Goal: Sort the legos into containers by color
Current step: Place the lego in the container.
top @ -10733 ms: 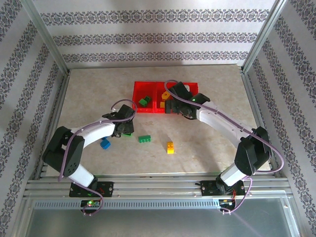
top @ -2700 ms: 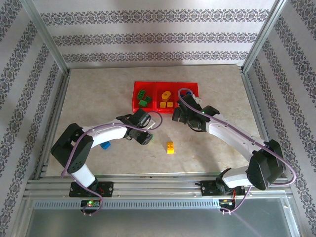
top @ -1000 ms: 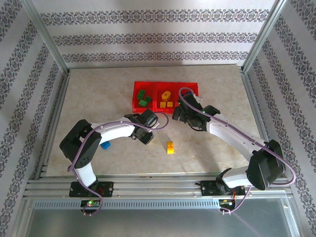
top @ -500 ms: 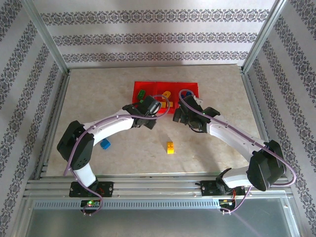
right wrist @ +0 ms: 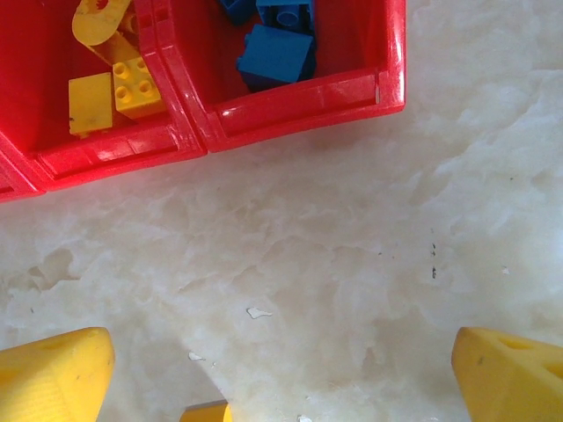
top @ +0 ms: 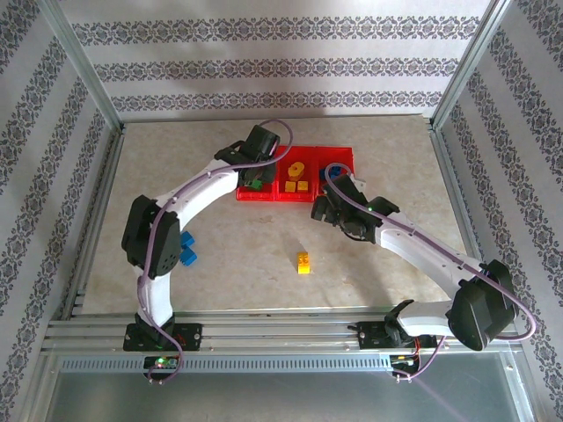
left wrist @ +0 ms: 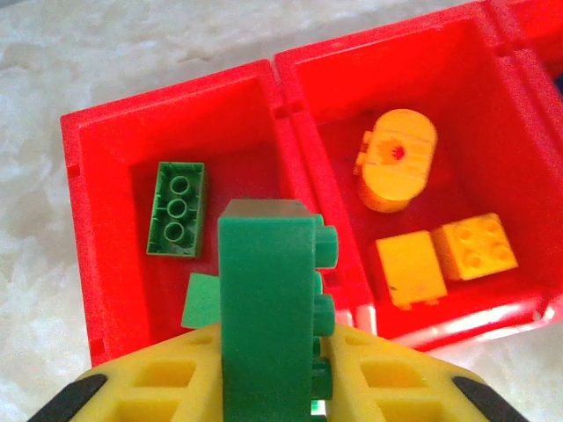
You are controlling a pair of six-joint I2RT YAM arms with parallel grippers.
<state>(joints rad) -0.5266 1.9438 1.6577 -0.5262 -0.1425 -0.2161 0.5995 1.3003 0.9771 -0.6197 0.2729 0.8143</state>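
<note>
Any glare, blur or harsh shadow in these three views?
Left wrist: the gripped green brick looks slightly soft at close range, the red tray behind it is sharper, its red heavily saturated. Right wrist: a small glare streak on the tray's front wall, and the yellow fingertips are blurred in the corners. Top external: even light, soft shadows on the table.

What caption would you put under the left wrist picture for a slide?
Left gripper holds a green brick over the green-brick compartment of the red tray.
</note>
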